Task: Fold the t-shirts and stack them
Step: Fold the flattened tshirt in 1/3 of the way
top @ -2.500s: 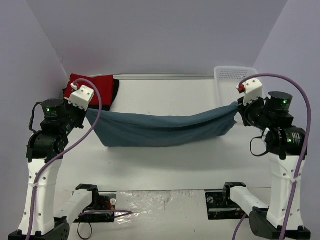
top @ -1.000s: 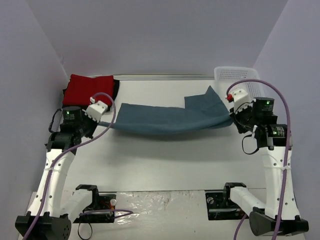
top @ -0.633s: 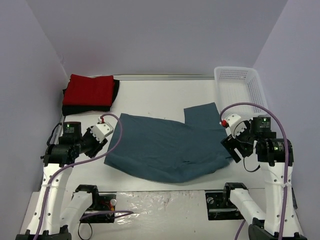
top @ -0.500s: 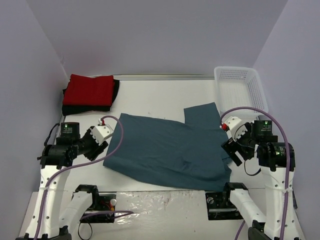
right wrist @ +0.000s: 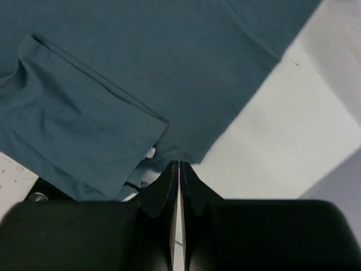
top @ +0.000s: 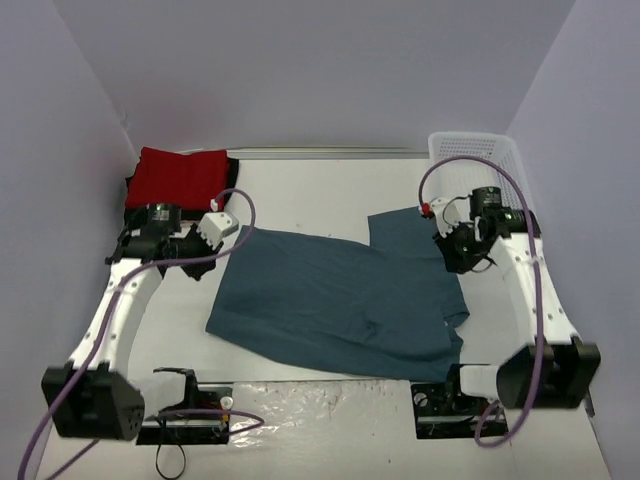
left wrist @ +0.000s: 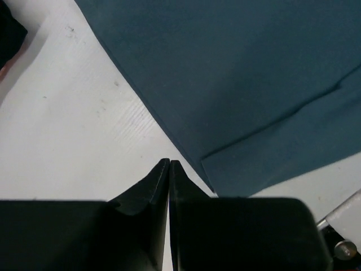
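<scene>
Pale lilac walls close in a white table (top: 330, 195) with a faintly ribbed, scuffed top. Nearest, at six o'clock, the teal t-shirt (top: 330, 300) lies spread but skewed, its hem close to the table's near edge. It is soft, matte knit, limp as a rag. At its five o'clock corner a sleeve is doubled over, with a crease running beside it. I'd worry about that most, since folding over it would press the bunching in. A low pinch there could also catch two layers, or drag the hem off the edge.

At nine o'clock the left gripper (top: 228, 230) hangs over bare table just beside the cloth's edge, black fingers pressed together on nothing. At three o'clock the right gripper (top: 462, 255) is likewise closed and empty, by the shirt's right edge.

Farther back, at ten o'clock, a folded red t-shirt (top: 180, 178) sits squarely on a black t-shirt (top: 231, 185). At two o'clock stands a white lattice basket (top: 470, 150), rigid plastic.
</scene>
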Tool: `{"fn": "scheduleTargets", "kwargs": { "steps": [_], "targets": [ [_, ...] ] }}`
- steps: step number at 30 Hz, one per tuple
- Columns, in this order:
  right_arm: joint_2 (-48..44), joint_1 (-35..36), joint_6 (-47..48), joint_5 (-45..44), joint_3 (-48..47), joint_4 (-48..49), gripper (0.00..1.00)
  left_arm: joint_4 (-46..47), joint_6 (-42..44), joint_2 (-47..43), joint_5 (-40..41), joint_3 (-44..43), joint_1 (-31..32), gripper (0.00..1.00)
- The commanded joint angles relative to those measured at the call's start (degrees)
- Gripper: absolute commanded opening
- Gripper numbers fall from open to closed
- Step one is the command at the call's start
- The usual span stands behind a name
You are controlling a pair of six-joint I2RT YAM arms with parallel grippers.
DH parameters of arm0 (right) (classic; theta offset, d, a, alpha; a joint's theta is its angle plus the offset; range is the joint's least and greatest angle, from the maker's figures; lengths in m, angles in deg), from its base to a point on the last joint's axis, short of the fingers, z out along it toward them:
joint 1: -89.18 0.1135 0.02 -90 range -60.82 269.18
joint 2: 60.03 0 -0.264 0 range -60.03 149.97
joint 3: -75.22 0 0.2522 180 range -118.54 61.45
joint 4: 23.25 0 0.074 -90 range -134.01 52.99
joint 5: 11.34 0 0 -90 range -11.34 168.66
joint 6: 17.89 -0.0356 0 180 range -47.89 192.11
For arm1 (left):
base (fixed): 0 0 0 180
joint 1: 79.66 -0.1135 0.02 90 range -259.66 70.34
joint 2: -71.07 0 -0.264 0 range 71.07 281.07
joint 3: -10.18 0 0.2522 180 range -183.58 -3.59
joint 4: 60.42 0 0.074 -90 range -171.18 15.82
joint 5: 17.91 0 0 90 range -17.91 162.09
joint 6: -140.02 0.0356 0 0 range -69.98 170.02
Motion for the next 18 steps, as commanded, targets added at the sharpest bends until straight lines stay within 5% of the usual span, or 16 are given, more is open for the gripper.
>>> {"fn": "scheduleTargets", "kwargs": {
  "steps": [1,8,18],
  "targets": [
    [10.4,1.2,-1.5,3.1,-2.1,3.3,0.0,7.5,-3.7,7.9,1.8,-4.0,1.5,0.02],
    [23.2,7.4,-5.5,-2.3,-7.0,7.4,0.0,12.2,-5.3,20.8,8.4,-8.3,9.7,0.02],
    [41.3,8.6,-9.9,-7.8,-17.5,9.7,0.0,9.7,-8.8,41.2,9.8,-18.5,11.4,0.02]
  ]
}}
